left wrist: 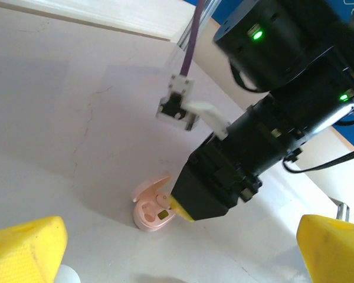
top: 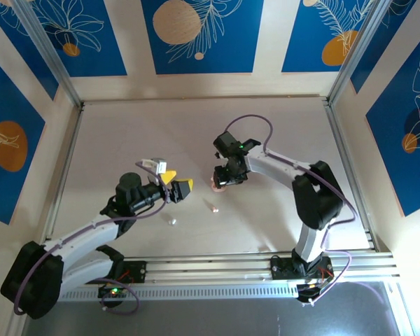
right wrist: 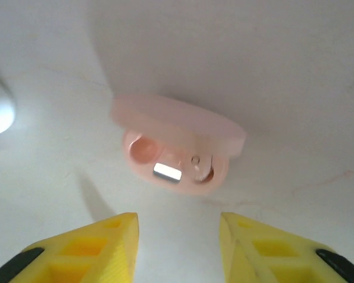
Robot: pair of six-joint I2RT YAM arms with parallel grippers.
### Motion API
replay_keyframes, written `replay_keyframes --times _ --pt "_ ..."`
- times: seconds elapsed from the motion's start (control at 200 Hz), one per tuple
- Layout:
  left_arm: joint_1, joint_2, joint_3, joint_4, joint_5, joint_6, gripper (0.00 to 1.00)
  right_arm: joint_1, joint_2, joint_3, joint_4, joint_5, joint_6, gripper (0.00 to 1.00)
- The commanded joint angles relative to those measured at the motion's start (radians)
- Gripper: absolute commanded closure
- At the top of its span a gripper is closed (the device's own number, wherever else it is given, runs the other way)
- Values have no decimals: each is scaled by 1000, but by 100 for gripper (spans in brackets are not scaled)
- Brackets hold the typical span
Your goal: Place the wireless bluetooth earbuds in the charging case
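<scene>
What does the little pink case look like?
The pink case is a small, rounded, smooth plastic pebble, resting on the pale table with its lid hinged open. Inside sit two round wells and a shiny silver strip between them; one well looks empty, the other seems to hold something pink. Only the table touches it; the right gripper hangs just short of it, jaws apart.

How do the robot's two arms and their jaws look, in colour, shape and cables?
Both are alike: the left arm and the right arm have white links, black rounded joints and blocky bright yellow jaws. A thin purple cable runs along each. Small green lights glow on the black housings.
</scene>
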Motion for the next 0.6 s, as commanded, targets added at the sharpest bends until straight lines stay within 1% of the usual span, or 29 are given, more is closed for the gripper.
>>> replay_keyframes --times 0.0,0.1,0.16,0.27,0.45,0.565,0.595 --pt "-33 -42 18 -15 -17 42 0 11 -121 -63 15 -10 45 56" --pt "-70 -71 25 -43 -41 75 0 13 -222 -130 35 -19 69 48" --pt "-95 -93 29 -62 -54 95 0 17 -296 -178 45 -15 86 40" --pt "-141 -131 34 -84 -68 128 0 23 -459 -297 102 -50 129 27" --pt "-228 -188 31 -95 -101 207 0 38 -731 -463 134 -91 197 11" --pt "-296 -167 28 -75 -122 253 0 46 -900 -585 167 -101 243 1" --pt "-316 -150 36 -82 -131 270 0 46 -940 -612 170 -96 250 1"
